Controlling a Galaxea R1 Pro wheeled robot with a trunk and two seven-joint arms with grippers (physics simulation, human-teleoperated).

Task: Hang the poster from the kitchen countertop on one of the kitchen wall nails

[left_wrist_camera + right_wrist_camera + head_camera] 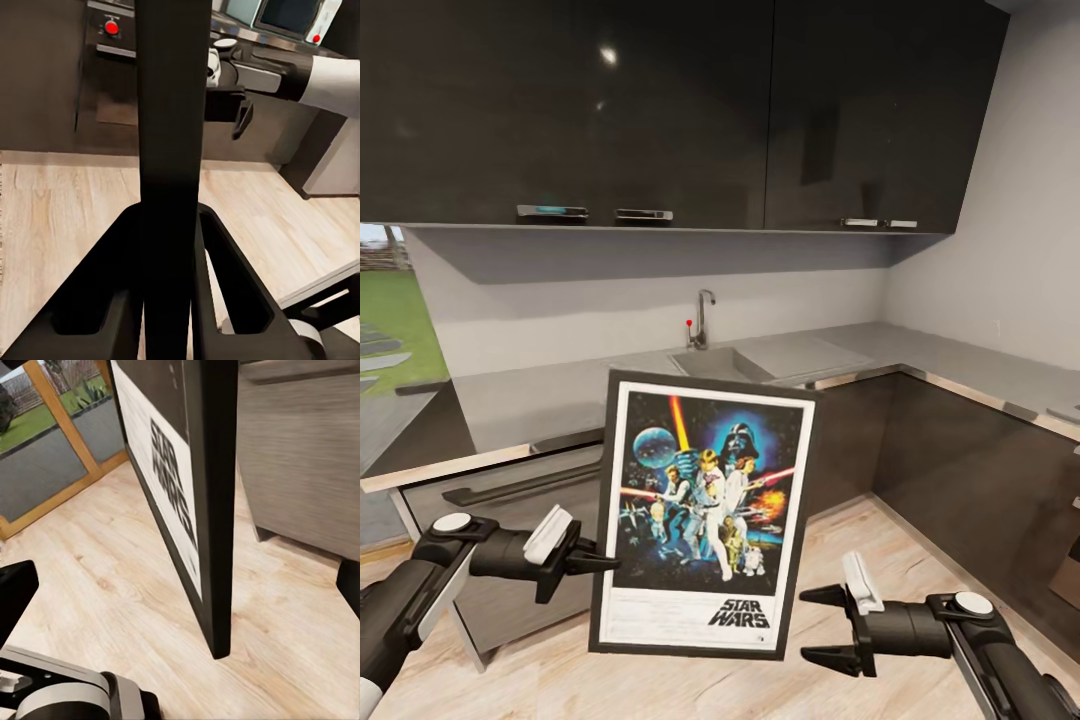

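Clearly the poster is off the tabletop, held upright in the air before the grey worktop and its sink. The left gripper is clamped on the frame's left edge, low down; the left wrist view shows the black edge running between its fingers. The right gripper hangs just beside the lower right corner, jaws spread, holding nothing. I judge the poster stiff, flat and light, its smooth black frame liable to pivot in a one-sided pinch; a second hold on the opposite edge would steady it. Glossy dark cabinets hang above a pale wood floor.
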